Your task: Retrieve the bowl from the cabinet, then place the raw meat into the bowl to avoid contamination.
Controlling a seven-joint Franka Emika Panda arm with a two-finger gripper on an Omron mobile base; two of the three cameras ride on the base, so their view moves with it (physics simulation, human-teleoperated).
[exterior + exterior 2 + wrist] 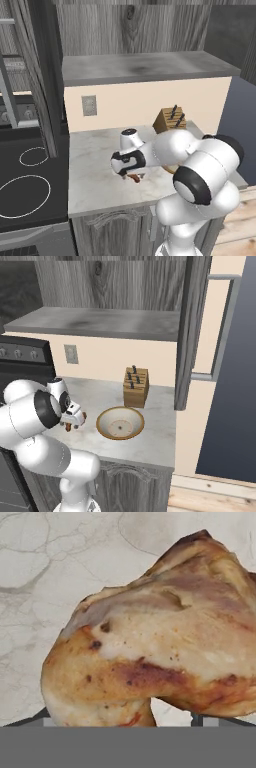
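From the left base view, the arm is bent low over the marble counter with its hand pointed down. The fingers are mostly tucked under the white wrist, and a bit of the raw meat pokes out orange-brown right beneath them, sitting on the counter. The knife block stands behind the arm by the beige wall, and the black stove is off to the left. Up top, the cabinet is open with its grey shelf showing.

In the right base view you get a better layout. The bowl sits upright on the counter, just in front of the knife block, with its speckled inside facing up. The meat is to the left of it, near but apart, under the fingers. The cabinet door hangs open on the right with its long bar handle.

In the hand view, the meat is huge in frame, golden and lumpy, lying on the marble. The finger tips barely peek up at the bottom on either side of it, spread wide, and I can't tell if they're actually touching it.
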